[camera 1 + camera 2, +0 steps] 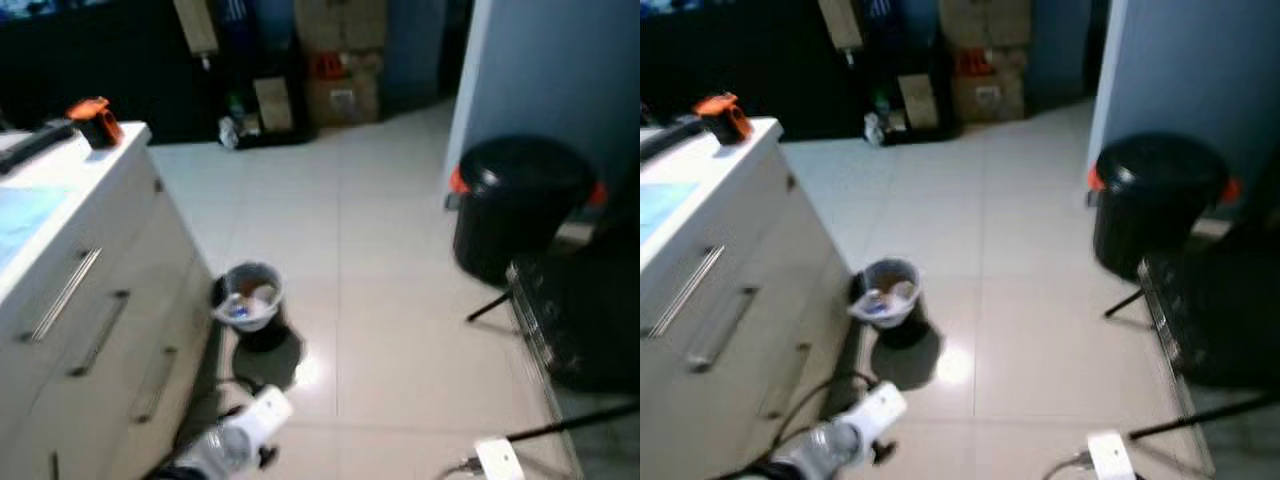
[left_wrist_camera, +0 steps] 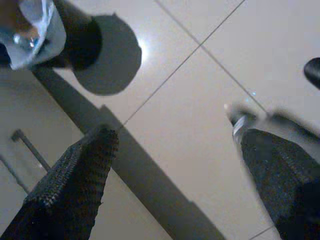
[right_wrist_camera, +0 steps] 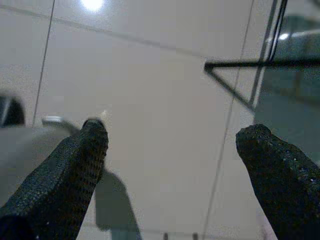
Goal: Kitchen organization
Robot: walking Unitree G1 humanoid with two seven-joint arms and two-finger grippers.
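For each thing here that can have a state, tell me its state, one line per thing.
Black bin: lid closed, upright on the floor.
Small bin: open, rubbish inside, upright by the cabinet.
Cabinet drawers: all shut.
Left hand: open, holding nothing, over the floor tiles.
Right hand: open, holding nothing, over the floor tiles.

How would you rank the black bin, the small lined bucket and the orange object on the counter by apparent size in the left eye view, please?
1. Black bin, largest.
2. Small lined bucket.
3. Orange object, smallest, though it sits nearer to the camera.
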